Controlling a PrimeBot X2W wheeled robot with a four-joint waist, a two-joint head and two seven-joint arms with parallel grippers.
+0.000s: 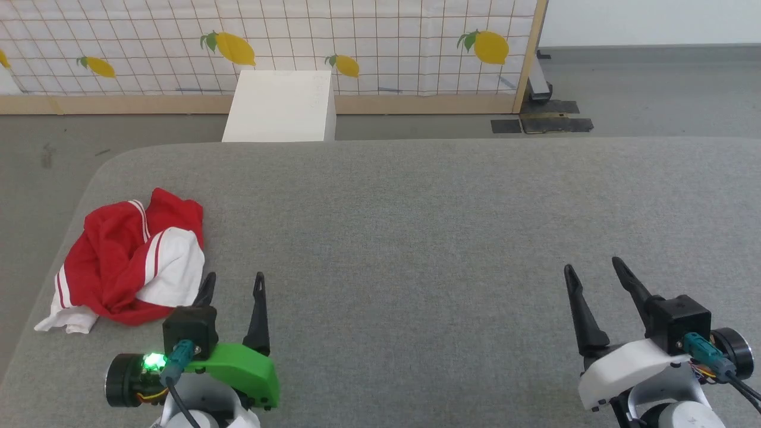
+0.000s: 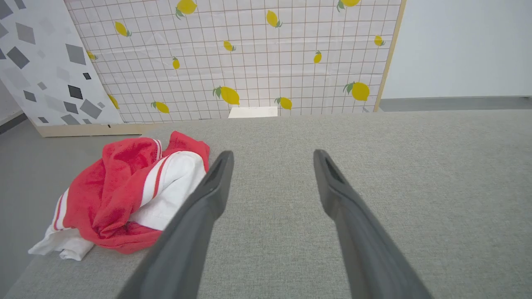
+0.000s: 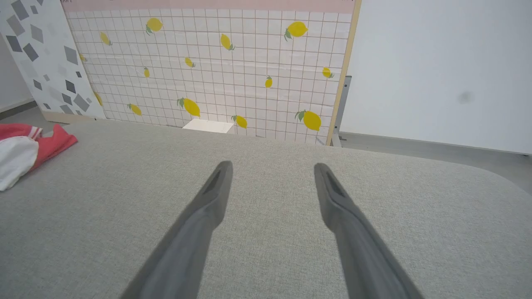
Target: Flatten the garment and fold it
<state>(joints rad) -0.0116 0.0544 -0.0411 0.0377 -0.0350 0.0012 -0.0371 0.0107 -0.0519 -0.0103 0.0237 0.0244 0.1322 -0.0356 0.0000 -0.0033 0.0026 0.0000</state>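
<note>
Left hand point(image 1: 235, 278) and right hand point(image 1: 593, 265) are hovering open, empty; a careless tug risks dragging the ten-o'clock garment point(image 1: 119, 255) off the tabletop point(image 1: 416, 238).

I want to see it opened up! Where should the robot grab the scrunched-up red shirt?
Probably the white sleeve of the garment, bulging on top at the pile's near right edge. Come from that side with the open left gripper, sitting beside it.

- My head camera looks forward and down over the table point(image 1: 416, 238) toward the lemon-print screen point(image 1: 386, 35).
- Both wrist cameras sit low, facing that screen; all three views share the garment point(image 1: 113, 249).
</note>
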